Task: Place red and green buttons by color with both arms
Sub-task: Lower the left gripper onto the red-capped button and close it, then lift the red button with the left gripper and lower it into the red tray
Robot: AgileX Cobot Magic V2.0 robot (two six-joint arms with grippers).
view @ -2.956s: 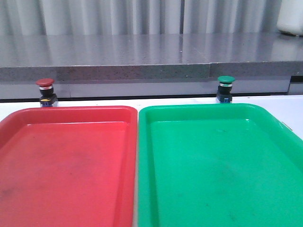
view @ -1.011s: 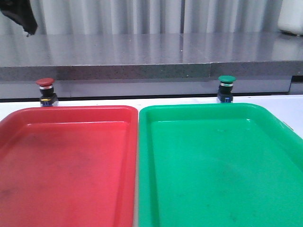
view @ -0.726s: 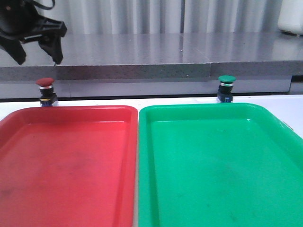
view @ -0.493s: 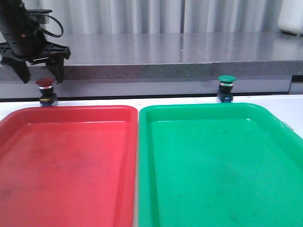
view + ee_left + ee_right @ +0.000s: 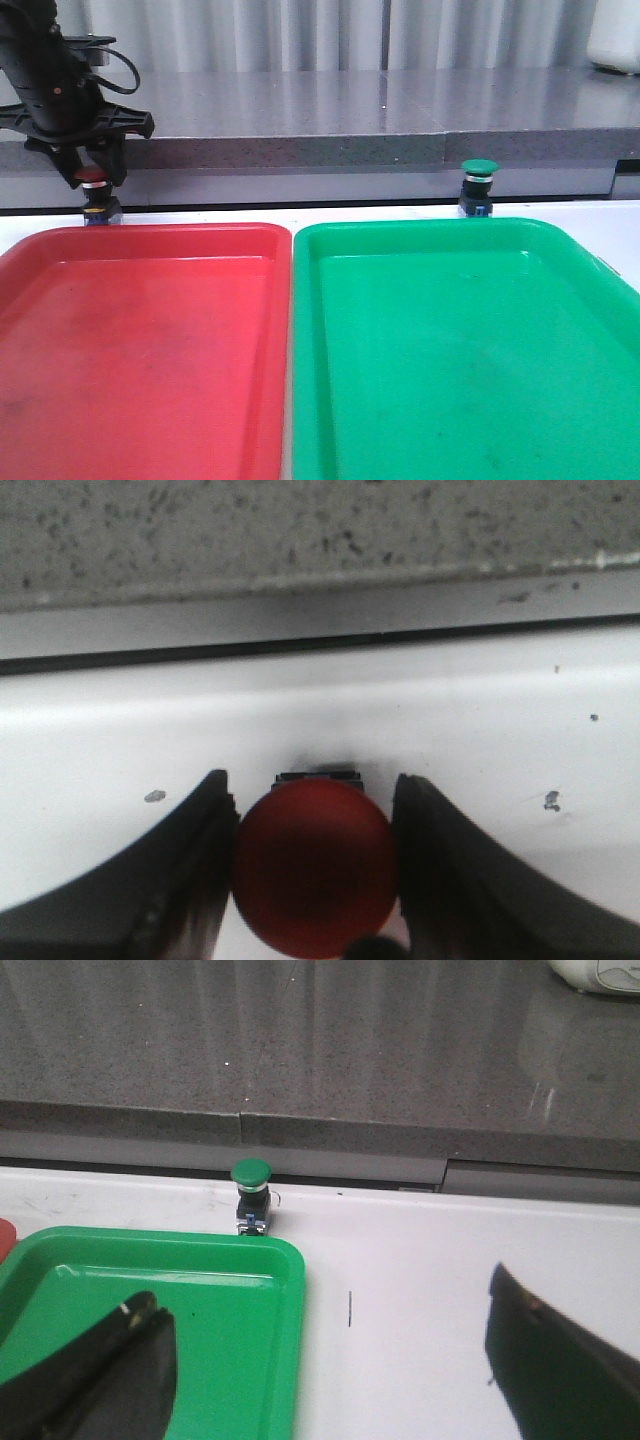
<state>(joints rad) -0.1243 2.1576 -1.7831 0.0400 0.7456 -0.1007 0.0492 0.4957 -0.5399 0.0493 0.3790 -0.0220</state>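
Fingers of the left gripper [image 5: 315, 880] press both sides of the red button's [image 5: 314, 868] cap, which stands upright on the bench [image 5: 400, 213] behind the red tray [image 5: 140, 240]; the right gripper [image 5: 330, 1370] gapes wide, holding nothing.

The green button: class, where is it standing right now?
In the front view, the green button stands upright on the white table, right of centre, just behind the green tray's far rim and before the grey ledge.

Black left arm [image 5: 45, 70] w/ looped cable [image 5: 112, 62]
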